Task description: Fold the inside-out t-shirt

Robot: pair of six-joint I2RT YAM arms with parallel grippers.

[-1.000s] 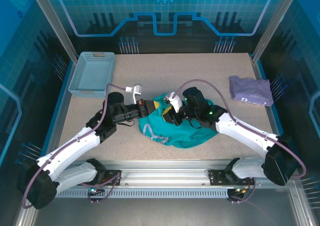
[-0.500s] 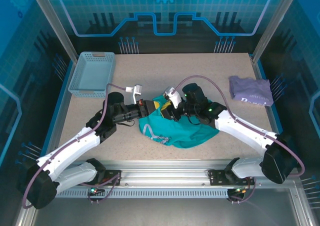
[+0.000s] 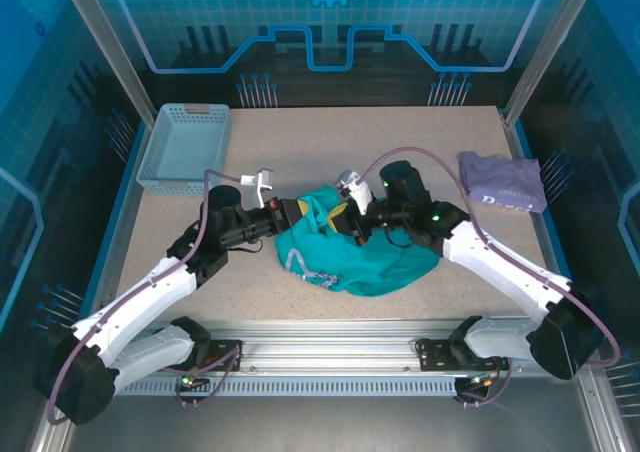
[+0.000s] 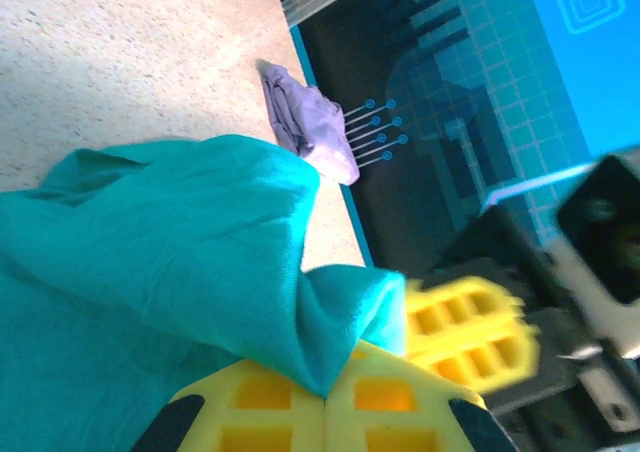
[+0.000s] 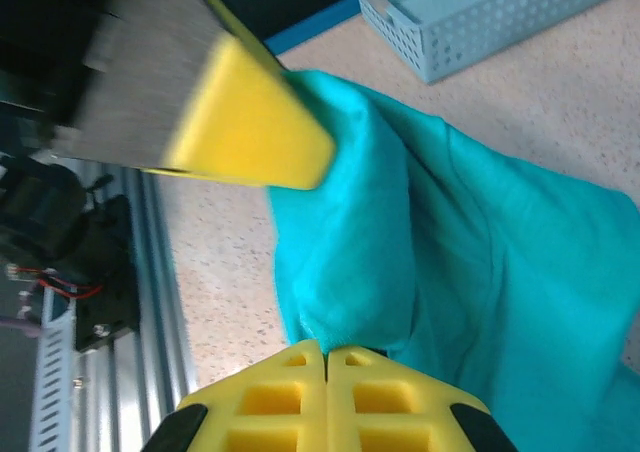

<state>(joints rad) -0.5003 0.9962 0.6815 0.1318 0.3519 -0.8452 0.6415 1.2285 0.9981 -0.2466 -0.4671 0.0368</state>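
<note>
Left gripper (image 4: 325,397), right gripper (image 5: 327,352), both pinching t-shirt (image 3: 372,262)

The inside-out t-shirt (image 3: 375,262) was seen as soft, matt teal cloth, heavily creased. The left gripper (image 4: 325,397) and the right gripper (image 5: 327,357) were faced in smooth yellow plastic, moulded with waffle-like recesses. The counter (image 3: 380,142) was finished matt, beige and finely speckled. The basket (image 3: 150,152) was formed of pale blue latticed plastic, the folded lavender garment (image 3: 503,180) of matt cloth, and the front rail (image 3: 330,347) of ribbed bare metal.
</note>
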